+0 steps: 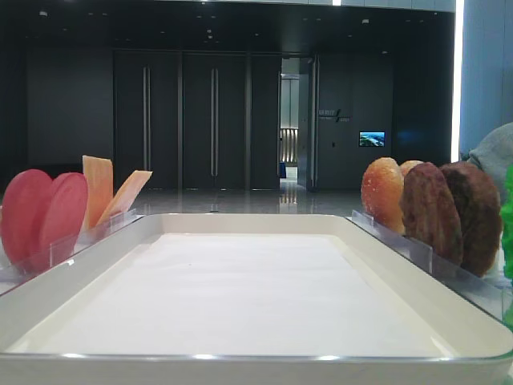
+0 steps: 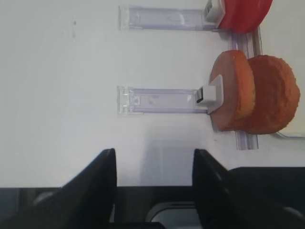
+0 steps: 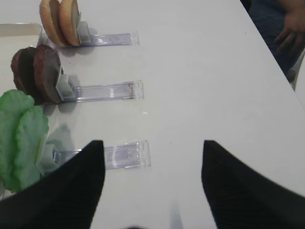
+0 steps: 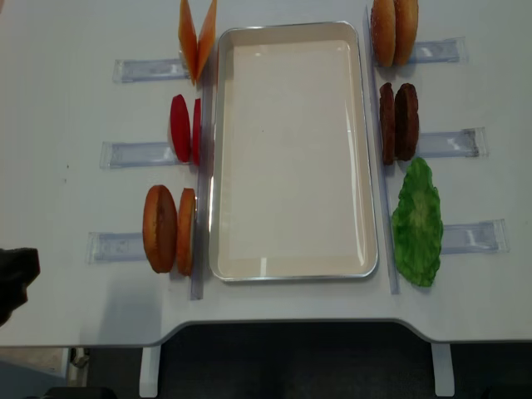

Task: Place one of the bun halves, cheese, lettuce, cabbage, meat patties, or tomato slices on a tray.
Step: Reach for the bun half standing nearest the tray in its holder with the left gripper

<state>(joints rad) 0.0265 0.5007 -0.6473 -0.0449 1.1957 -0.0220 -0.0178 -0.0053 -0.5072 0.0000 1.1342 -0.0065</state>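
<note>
My left claw (image 2: 153, 164) hangs with jaws apart, holding and touching nothing, above bare white counter (image 2: 62, 95) just short of the golden-brown round bun halves (image 2: 252, 93), which stand beside the large white rectangular tray (image 4: 291, 150).

Lettuce (image 1: 508, 241) cut off at right edge

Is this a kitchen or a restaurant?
Probably neither: it looks like a demo table in a big lobby. Pretend burger parts stand in clear racks around a white tray, and dark doors and shiny floor lie behind.
</note>
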